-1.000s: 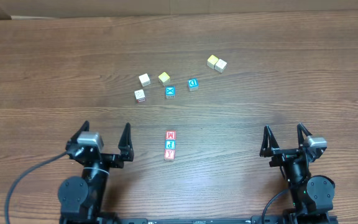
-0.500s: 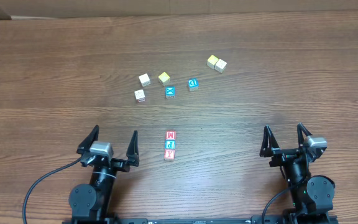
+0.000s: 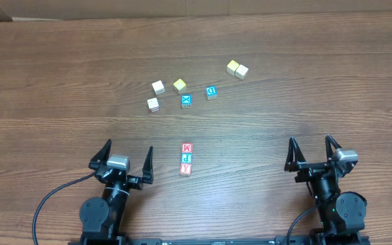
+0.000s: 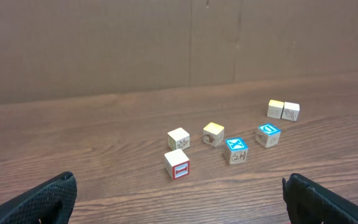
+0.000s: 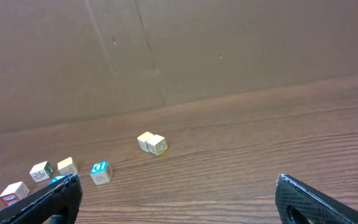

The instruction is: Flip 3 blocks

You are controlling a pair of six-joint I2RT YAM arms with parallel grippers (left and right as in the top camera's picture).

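Wooden blocks [image 3: 186, 158] in a row, well apart from left hand [image 3: 128, 145] and right hand [image 3: 309, 139] — both wide.

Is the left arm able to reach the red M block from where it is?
Probably yes. The left gripper is open, the M block sits close off to its side, and nothing stands between them.
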